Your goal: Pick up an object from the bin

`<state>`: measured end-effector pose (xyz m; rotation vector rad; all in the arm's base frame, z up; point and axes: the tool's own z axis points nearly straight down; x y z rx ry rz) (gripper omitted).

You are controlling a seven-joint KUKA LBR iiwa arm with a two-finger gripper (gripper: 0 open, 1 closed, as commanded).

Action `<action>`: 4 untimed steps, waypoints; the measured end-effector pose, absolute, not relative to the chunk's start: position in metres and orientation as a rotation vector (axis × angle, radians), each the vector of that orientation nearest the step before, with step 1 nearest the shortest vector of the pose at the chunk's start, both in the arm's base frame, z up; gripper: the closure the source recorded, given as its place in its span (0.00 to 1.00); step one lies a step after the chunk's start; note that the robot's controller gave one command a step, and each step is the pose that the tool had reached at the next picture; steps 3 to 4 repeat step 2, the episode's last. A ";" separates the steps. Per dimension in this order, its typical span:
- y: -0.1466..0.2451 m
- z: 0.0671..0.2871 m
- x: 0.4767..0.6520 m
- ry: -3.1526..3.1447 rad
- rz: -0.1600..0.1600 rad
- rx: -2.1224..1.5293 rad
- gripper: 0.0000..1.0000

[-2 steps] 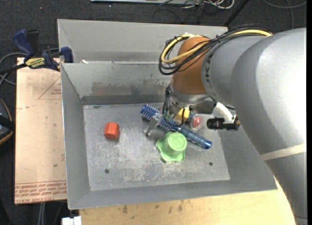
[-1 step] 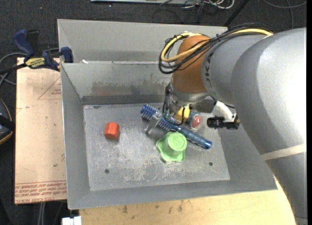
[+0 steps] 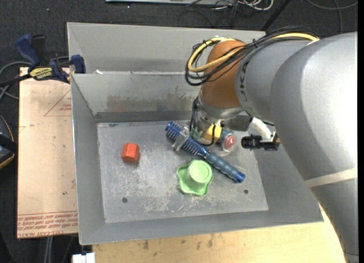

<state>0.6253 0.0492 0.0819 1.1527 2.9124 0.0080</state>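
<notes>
My gripper point(image 3: 196, 126) reaches down at the back middle of the bin floor, its tips right over the bristle head of a blue brush point(image 3: 200, 150). The brush lies slanted, its head at the upper left and its handle running down to the right. Just in front of the brush sits a green cup-like thing point(image 3: 195, 177), seen from above. Beside the gripper on the right lie a small yellow-and-black thing point(image 3: 214, 133) and a small round reddish piece point(image 3: 228, 142).
An orange-red block point(image 3: 131, 153) lies alone on the left of the bin floor. A black-and-white object point(image 3: 259, 137) lies at the right side of the bin, under the arm. The arm covers the bin's back right corner.
</notes>
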 end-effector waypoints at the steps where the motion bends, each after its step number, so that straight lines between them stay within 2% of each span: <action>1: 0.049 0.101 0.626 2.921 0.002 1.151 1.00; 2: 0.049 0.135 0.626 2.921 0.004 1.147 1.00; 4: 0.049 0.135 0.626 2.921 0.004 1.147 1.00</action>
